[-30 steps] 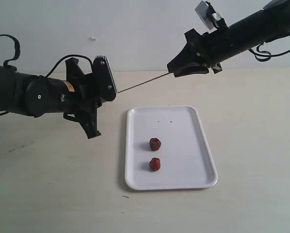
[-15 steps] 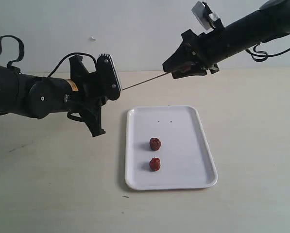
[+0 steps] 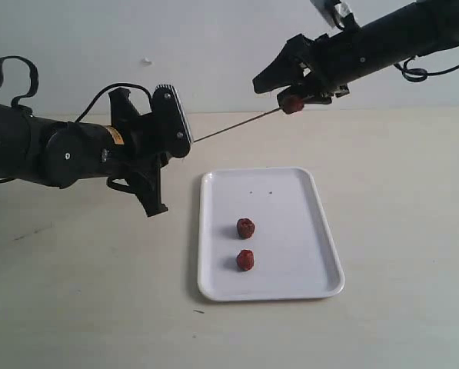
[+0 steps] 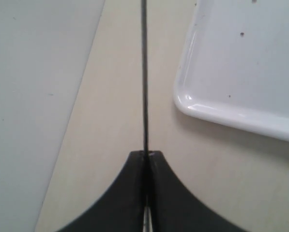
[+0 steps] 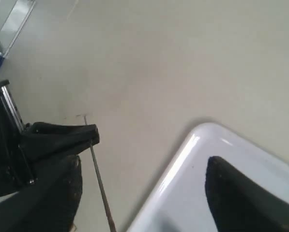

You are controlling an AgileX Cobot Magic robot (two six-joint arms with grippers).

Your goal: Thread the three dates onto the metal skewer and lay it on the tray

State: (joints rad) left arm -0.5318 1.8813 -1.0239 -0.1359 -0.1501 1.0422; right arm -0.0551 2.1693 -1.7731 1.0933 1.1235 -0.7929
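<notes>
You're clamping the metal skewer (image 3: 237,127) in the left gripper (image 4: 146,155), aiming it up toward the right gripper (image 3: 287,87). That one's jaws are standing apart beside the threaded date (image 3: 292,102). The remaining dates (image 3: 246,227) are waiting on the tray (image 3: 214,231) below it.

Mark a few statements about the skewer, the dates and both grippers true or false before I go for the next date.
1. The left gripper is clamped on the metal skewer. True.
2. Two dates lie on the tray. True.
3. The right gripper is shut on the third date. False: its jaws stand open, and that date sits at the skewer's far tip.
4. The metal skewer lies flat on the tray. False: it is held in the air, off the tray.
</notes>
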